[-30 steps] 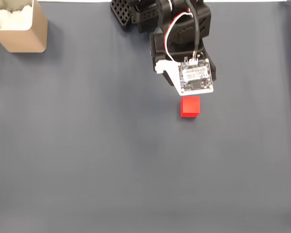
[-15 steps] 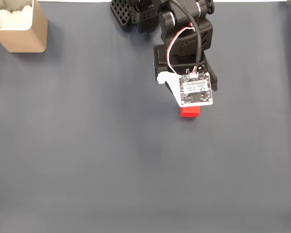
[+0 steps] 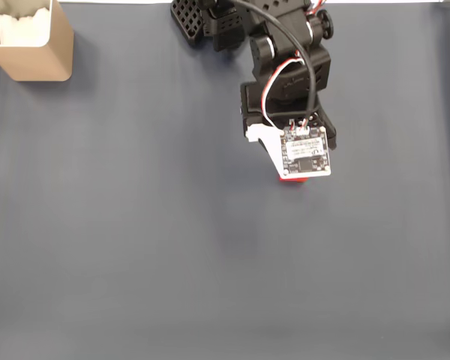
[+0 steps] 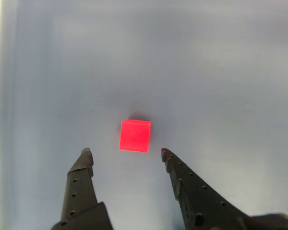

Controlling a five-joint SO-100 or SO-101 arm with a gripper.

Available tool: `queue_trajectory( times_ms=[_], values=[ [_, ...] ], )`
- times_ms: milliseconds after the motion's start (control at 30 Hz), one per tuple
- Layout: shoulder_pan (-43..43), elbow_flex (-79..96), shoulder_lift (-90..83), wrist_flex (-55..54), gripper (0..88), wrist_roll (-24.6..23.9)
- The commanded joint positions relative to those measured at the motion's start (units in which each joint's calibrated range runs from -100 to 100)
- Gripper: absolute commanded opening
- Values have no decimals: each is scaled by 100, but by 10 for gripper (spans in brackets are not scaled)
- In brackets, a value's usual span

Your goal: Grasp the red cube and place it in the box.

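In the wrist view the red cube [image 4: 134, 135] lies on the dark blue-grey cloth, just beyond my fingertips and centred on the gap between them. My gripper [image 4: 126, 154] is open and holds nothing, its two black fingers spread wider than the cube. In the fixed view the arm's white camera board [image 3: 307, 153] covers most of the red cube [image 3: 292, 178], and a thin red strip shows under the board's lower edge. The tan box [image 3: 31, 43], with white material inside, stands in the far top-left corner, well away from the arm.
The arm's black base [image 3: 210, 22] sits at the top middle of the fixed view. The blue-grey cloth [image 3: 135, 240] covers the whole table around the cube.
The arm has reached further down the fixed view, over the cube. The cube, fully visible one second ago, is now almost hidden under the camera board. The cube itself has not moved.
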Motion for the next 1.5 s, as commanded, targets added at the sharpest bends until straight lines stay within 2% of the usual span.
queue_trajectory(
  times_ms=[0,700,1467],
  values=[
    [-63,-306,105,-144,352,39],
    [-120,-397,911,-775,375,-98],
    [-255,-598,1292,-833,377,-259]
  ],
)
